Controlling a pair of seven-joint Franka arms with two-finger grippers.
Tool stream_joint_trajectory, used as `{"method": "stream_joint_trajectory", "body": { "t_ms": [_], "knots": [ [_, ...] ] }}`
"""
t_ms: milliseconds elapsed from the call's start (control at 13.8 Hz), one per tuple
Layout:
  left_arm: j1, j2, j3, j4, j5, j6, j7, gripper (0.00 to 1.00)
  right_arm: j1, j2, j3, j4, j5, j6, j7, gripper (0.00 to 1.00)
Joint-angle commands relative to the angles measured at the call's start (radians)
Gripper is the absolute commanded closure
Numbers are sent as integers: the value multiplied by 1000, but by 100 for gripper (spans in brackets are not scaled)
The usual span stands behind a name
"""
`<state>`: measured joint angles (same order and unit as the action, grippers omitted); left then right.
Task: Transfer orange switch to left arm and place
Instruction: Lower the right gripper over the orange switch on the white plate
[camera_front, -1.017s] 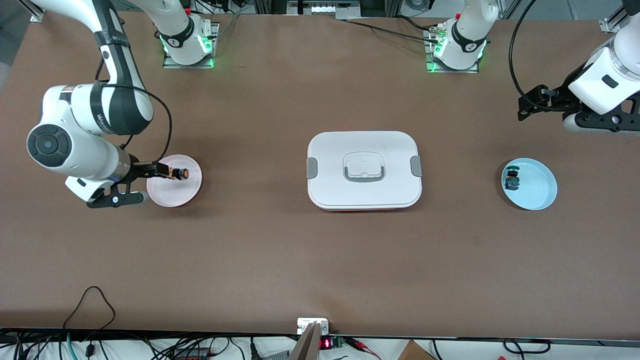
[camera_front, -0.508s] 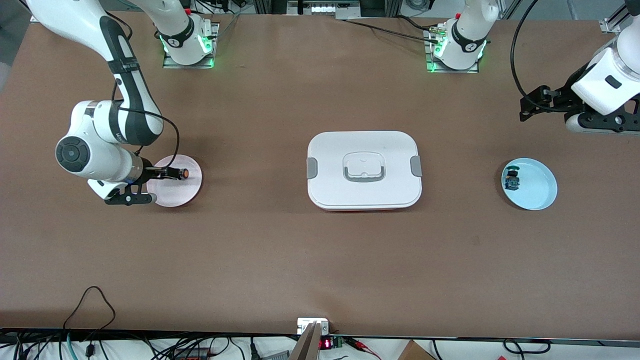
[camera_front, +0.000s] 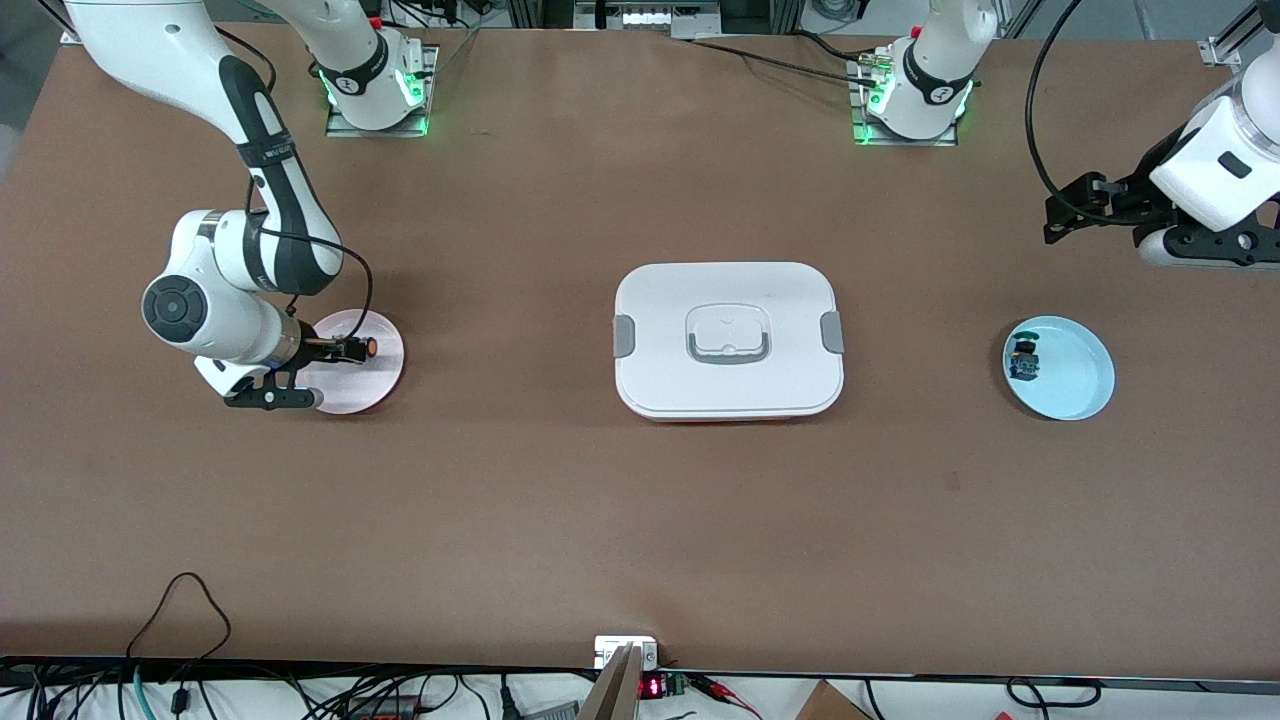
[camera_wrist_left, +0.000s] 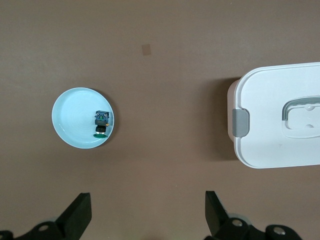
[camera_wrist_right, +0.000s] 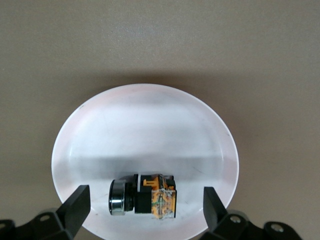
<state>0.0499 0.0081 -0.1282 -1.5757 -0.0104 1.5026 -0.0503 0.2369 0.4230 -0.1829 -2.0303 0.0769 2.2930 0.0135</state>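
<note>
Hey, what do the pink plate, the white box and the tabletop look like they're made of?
Pink plate: probably glossy plastic, maybe glazed ceramic; smooth with soft reflections across it.
Box: likely matte moulded plastic, with rounded corners, grey clips and a recessed handle.
Table: a matte brown sheet, perhaps fibreboard or a mat; flat, no shine or grain showing.

A robotics lab: four bench-mounted arms (camera_front: 250, 200) on a brown table (camera_front: 600, 500), cables (camera_front: 180, 600) along its edge.
</note>
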Motion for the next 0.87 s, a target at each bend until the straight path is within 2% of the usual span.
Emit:
{"method": "stream_joint_trajectory", "body": {
  "t_ms": [0, 799],
  "knots": [
    [4, 16, -1, 31, 6, -8, 27, 0, 5, 8, 5, -11, 14, 26, 14, 0],
    [2, 18, -2, 31, 7, -8, 27, 0, 16, 33, 5, -67, 14, 79, 14, 0]
  ]
}}
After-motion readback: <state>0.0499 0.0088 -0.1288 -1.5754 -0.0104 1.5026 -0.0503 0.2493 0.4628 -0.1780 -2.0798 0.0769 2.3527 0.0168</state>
